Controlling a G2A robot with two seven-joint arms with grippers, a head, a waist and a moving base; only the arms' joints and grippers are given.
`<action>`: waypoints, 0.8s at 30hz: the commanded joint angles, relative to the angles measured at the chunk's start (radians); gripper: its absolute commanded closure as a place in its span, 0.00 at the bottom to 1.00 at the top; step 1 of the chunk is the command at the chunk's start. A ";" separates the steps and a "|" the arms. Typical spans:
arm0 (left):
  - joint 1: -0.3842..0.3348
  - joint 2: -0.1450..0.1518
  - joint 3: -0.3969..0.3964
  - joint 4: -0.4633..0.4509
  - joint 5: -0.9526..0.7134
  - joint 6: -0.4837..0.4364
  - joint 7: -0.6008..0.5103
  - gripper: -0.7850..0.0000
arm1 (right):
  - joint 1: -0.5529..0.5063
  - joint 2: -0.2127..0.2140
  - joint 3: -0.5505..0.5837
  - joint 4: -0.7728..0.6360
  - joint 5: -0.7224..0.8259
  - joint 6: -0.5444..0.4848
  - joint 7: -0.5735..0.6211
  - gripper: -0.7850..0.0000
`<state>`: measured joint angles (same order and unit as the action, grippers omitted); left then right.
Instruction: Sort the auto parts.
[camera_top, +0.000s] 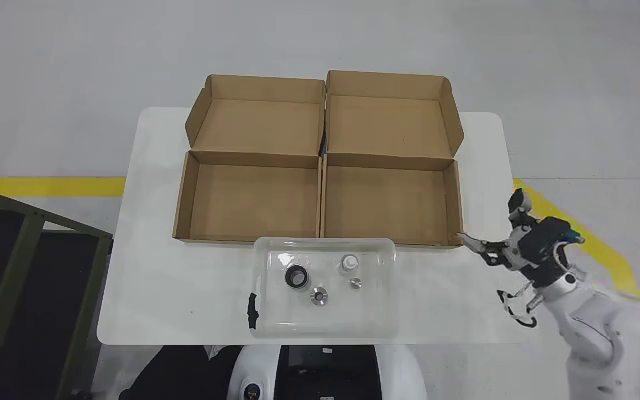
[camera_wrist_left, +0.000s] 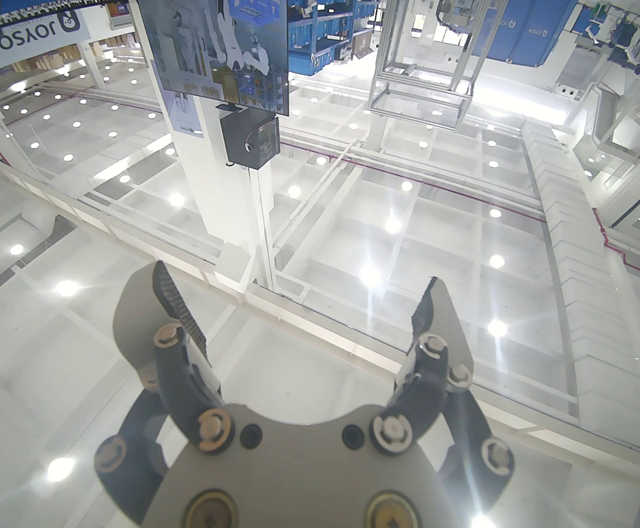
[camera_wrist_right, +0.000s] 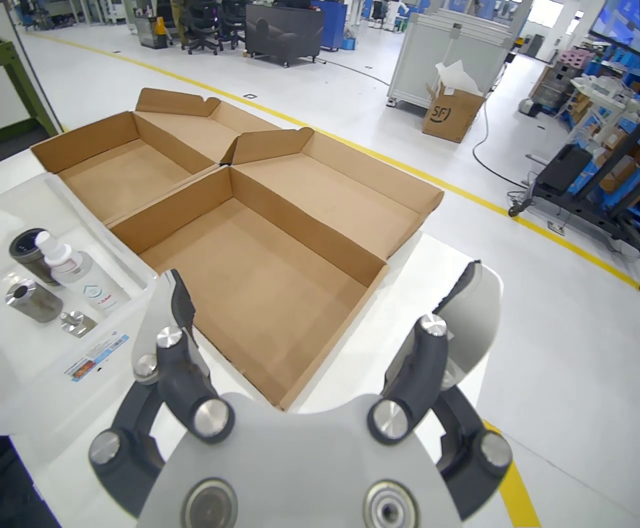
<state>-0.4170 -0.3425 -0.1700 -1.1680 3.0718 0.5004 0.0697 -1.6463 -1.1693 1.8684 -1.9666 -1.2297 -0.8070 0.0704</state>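
A clear plastic tray (camera_top: 372, 312) stands at the table's front middle. In it are a black ring-shaped part (camera_top: 296, 277), a white bottle (camera_top: 348, 263), a small metal piece (camera_top: 355, 283) and a metal cylinder (camera_top: 318, 294). The right wrist view shows the same black part (camera_wrist_right: 26, 251), bottle (camera_wrist_right: 75, 275), cylinder (camera_wrist_right: 32, 300) and small piece (camera_wrist_right: 77, 322). My right gripper (camera_top: 497, 275) (camera_wrist_right: 325, 275) hangs open and empty over the table's right edge, beside the right box. My left gripper (camera_wrist_left: 296, 280) is open and empty, pointing up at the ceiling.
Two open cardboard boxes stand side by side behind the tray, the left box (camera_top: 250, 200) (camera_wrist_right: 125, 165) and the right box (camera_top: 390, 205) (camera_wrist_right: 260, 280), lids folded back. A small black piece (camera_top: 252, 310) lies at the tray's left front edge. The white table (camera_top: 150, 280) has bare strips on both sides.
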 joint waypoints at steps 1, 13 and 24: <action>0.000 0.000 0.000 0.000 0.000 0.000 0.000 0.00 | 0.007 0.004 -0.015 -0.018 0.004 -0.034 0.030 0.00; 0.000 0.000 0.000 0.000 0.000 0.000 0.000 0.00 | 0.037 0.026 -0.175 -0.151 -0.022 -0.174 0.262 0.00; 0.000 0.000 0.000 0.000 0.000 0.000 0.000 0.00 | 0.129 0.036 -0.369 -0.155 0.034 -0.171 0.438 0.00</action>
<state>-0.4170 -0.3425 -0.1700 -1.1680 3.0718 0.5004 0.0697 -1.5263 -1.1343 1.5176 -2.1247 -1.2003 -0.9771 0.4935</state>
